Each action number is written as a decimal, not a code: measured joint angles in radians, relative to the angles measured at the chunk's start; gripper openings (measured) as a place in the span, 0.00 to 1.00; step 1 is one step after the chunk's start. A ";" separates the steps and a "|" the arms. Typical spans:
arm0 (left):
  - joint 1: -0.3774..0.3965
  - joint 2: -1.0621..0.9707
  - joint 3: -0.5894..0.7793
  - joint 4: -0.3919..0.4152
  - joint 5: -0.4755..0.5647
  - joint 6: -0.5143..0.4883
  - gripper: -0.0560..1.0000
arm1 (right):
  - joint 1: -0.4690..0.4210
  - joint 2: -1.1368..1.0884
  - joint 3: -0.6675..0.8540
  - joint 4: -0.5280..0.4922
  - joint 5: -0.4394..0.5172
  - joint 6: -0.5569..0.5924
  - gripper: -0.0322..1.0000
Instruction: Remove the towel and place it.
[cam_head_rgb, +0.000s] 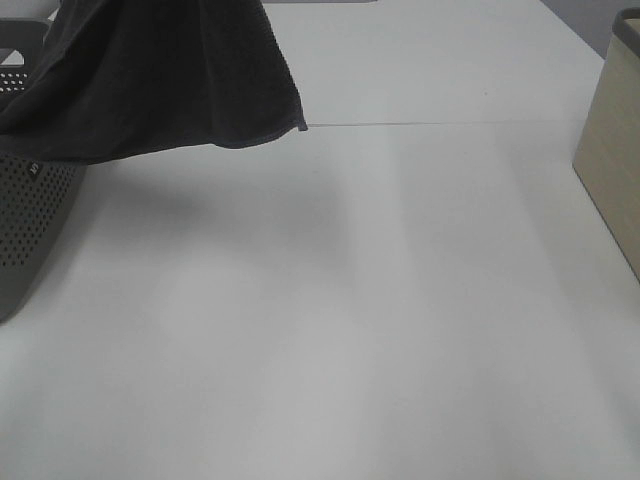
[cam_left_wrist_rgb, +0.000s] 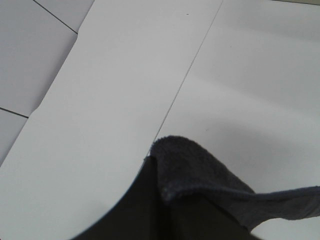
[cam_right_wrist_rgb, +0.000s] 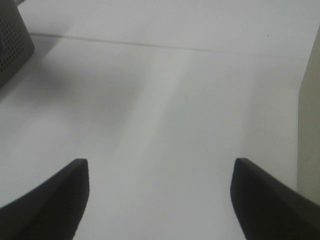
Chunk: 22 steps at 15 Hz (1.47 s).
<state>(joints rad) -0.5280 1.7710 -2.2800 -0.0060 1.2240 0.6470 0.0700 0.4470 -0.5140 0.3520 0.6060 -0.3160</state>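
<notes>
Towel (cam_head_rgb: 150, 80): suspended at far left, partly hiding the basket (cam_head_rgb: 30, 220), lower hem apparently off the bench (cam_head_rgb: 350, 300). Left hand (cam_left_wrist_rgb: 160, 200): clamped on a fold of the towel. Right hand (cam_right_wrist_rgb: 160, 164): spread wide, holding nothing, poised over bare bench to the right of the towel. Long axis judged near vertical, with the bulk hanging below the left hand. Free corner points toward the right hand, well apart from it. Open bench lies rightward and nearer for laying down.
</notes>
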 joint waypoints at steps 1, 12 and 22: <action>0.000 0.004 0.000 -0.002 0.001 -0.010 0.05 | 0.000 0.070 0.000 0.052 -0.089 -0.059 0.76; 0.000 0.006 0.000 -0.145 0.006 -0.035 0.05 | 0.004 0.848 -0.243 1.164 0.211 -1.383 0.74; 0.000 0.008 0.000 -0.213 0.006 -0.035 0.05 | 0.426 1.025 -0.398 1.173 -0.058 -1.446 0.74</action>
<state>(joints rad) -0.5280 1.7790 -2.2800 -0.2190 1.2300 0.6120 0.4960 1.4720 -0.9120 1.5250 0.5480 -1.7620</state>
